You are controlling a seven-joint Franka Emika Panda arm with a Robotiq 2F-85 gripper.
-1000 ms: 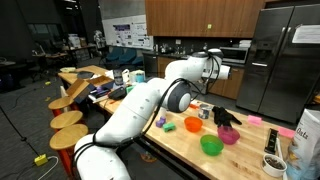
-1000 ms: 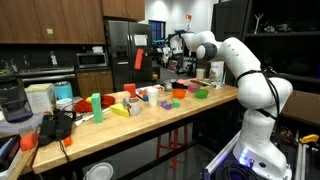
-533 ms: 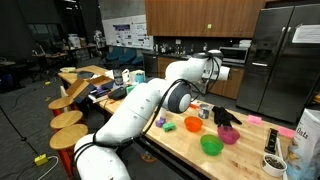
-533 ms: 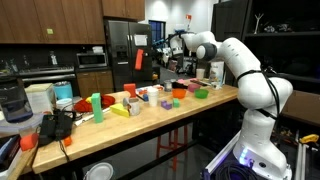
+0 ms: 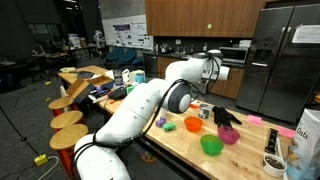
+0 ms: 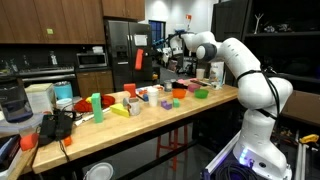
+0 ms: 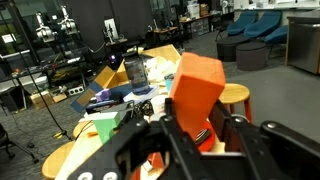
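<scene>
Currently my claw (image 7: 200, 128) is clenched on an orange block (image 7: 196, 82), one finger on each side of it in the wrist view. An exterior view shows the same block (image 6: 138, 58) held up in the air, well above the far end of the bench (image 6: 150, 126) and in front of the dark fridge (image 6: 120, 45).

I can read only one word. A poster (image 5: 122, 35) on the back wall has print too small to make out, but the white bag (image 5: 308, 135) at the bench's edge says "Oats". The block's visible faces are plain.

The bench (image 5: 178, 148) has a pale wooden top. A green bowl (image 5: 211, 145), an orange bowl (image 5: 193, 125) and a pink bowl (image 5: 229, 135) sit near one another on it, along with other small coloured pieces.

The room is a kitchen that opens onto a workshop. It has wooden cabinets (image 6: 50, 20), a steel fridge (image 5: 285, 60), a microwave (image 6: 93, 59) and round wooden stools (image 5: 68, 120) beside the bench. Blue chairs (image 7: 250, 25) stand further off in the wrist view.
</scene>
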